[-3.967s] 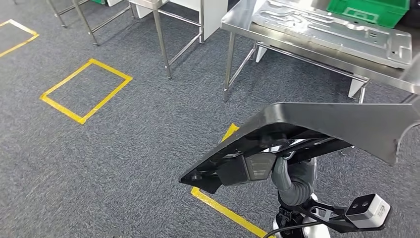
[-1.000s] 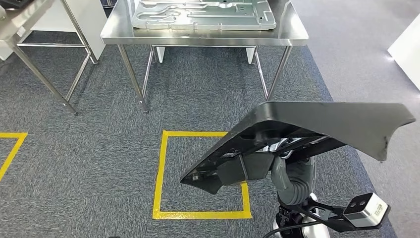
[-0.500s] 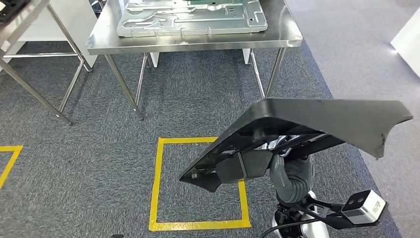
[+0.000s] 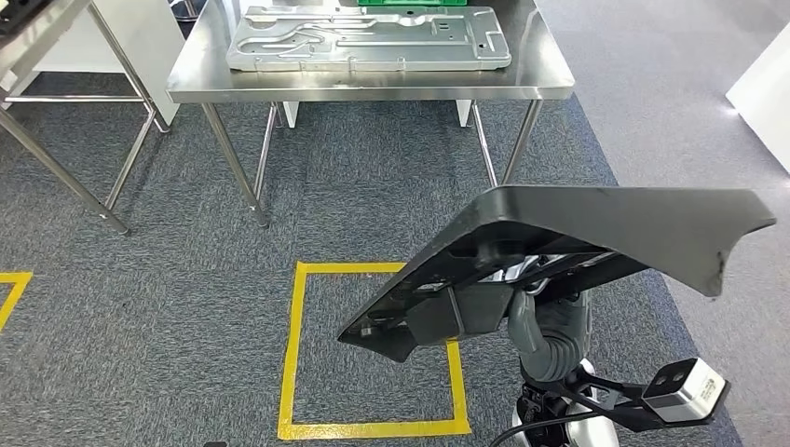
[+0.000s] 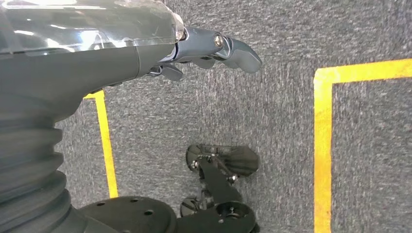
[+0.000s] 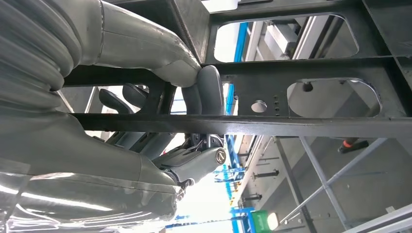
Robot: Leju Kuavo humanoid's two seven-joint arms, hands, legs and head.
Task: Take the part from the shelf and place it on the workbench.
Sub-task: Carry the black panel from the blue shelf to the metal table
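Note:
I carry the part [image 4: 606, 228], a large black metal panel with cut-outs, tilted over the floor at the lower right of the head view. My right hand [image 4: 545, 331] grips it from underneath. In the right wrist view the right hand [image 6: 194, 92] wraps around a bar of the part's black frame [image 6: 301, 126]. The steel workbench [image 4: 373, 93] stands ahead, beyond a stretch of carpet. My left hand [image 5: 204, 46] hangs over the carpet with its fingers apart, holding nothing.
A silver stamped plate [image 4: 368, 39] lies on the workbench, with a green bin [image 4: 415, 2] at its far edge. A yellow taped square [image 4: 293, 354] marks the carpet in front of me. Another steel table [image 4: 37, 28] stands at the left, a white object [image 4: 759, 84] at the right.
The whole picture has shifted, so the camera moved: the workbench went from the upper right to straight ahead. The part stays in my right hand at the same tilt.

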